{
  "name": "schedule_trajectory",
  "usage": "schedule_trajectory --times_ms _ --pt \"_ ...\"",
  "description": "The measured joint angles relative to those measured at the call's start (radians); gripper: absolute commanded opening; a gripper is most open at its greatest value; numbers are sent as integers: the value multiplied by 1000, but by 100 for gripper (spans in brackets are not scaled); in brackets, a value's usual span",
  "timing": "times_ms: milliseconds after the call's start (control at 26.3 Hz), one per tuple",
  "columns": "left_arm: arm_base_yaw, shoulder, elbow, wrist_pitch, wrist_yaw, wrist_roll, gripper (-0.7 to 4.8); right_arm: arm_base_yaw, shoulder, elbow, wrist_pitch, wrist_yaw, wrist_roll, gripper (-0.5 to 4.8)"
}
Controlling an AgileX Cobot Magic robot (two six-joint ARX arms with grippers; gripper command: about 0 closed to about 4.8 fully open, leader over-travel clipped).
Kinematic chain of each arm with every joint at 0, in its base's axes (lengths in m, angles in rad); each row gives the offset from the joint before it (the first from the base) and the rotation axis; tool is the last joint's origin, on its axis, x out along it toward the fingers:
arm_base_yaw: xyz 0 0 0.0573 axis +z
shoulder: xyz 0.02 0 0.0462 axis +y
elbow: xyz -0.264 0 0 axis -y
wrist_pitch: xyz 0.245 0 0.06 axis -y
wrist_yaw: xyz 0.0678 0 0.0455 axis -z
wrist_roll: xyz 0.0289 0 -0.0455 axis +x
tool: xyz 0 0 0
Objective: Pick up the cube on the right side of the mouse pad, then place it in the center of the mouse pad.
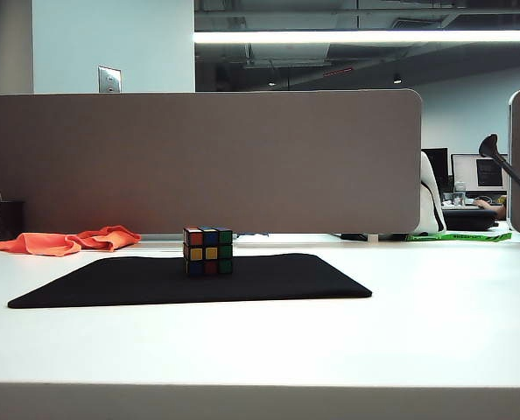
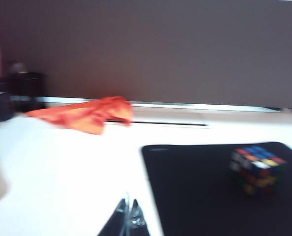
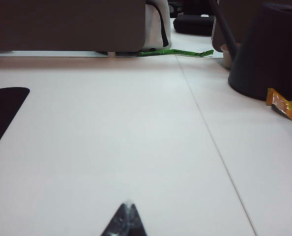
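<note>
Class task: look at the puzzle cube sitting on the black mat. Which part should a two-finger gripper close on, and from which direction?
Grip the cube across two opposite side faces, coming straight down from above. It sits flat and upright on the mouse pad with its top clear and nothing beside it, so its flat parallel sides should suit the jaws.

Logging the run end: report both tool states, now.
Left tool: shut, empty, over the table beside the mouse pad.
Right tool: shut, empty, over bare table.

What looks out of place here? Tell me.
An orange cloth lies crumpled behind the mouse pad, near the divider. The cube sits upright on the pad. Both hands, left hand and right hand, are shut, low over the table, holding nothing.
</note>
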Motion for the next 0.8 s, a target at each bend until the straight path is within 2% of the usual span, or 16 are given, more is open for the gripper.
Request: schedule_trajectory --times_ms 114,305,381,571,800 --pt "0 0 0 -17 -60 24 -6 0 0 0 1 0 0 -1" --pt "0 0 0 -64 -64 129 -6 0 0 0 36 0 0 -1" --pt "0 0 0 -68 -57 131 -6 0 0 0 46 0 0 -1" --pt "0 0 0 -108 40 128 -6 0 0 0 46 -10 0 -1" --pt "9 0 0 -112 35 108 -6 0 0 0 46 -32 3 -1"
